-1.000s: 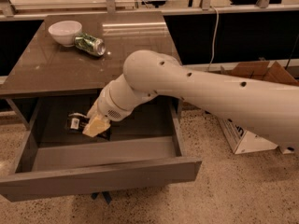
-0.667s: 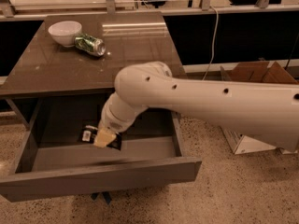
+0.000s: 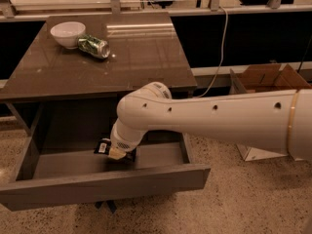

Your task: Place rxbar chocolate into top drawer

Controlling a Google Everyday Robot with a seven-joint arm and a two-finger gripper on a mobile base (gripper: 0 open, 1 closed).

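Note:
The top drawer (image 3: 102, 183) of the brown table is pulled wide open toward me. My white arm reaches down into it from the right. My gripper (image 3: 116, 153) is low inside the drawer, near its middle. The rxbar chocolate (image 3: 104, 146), a flat black wrapper with white marks, is at the gripper, partly hidden by it, and sits close to the drawer floor. I cannot tell whether the bar rests on the floor or hangs just above it.
A white bowl (image 3: 67, 33) and a crushed green can (image 3: 93, 46) sit at the table top's far left. An open cardboard box (image 3: 265, 82) stands on the floor to the right, behind my arm. A cable hangs at the back.
My arm has lowered and swung forward in the drawer, carrying the bar from the back left toward the middle and closer to the drawer floor.

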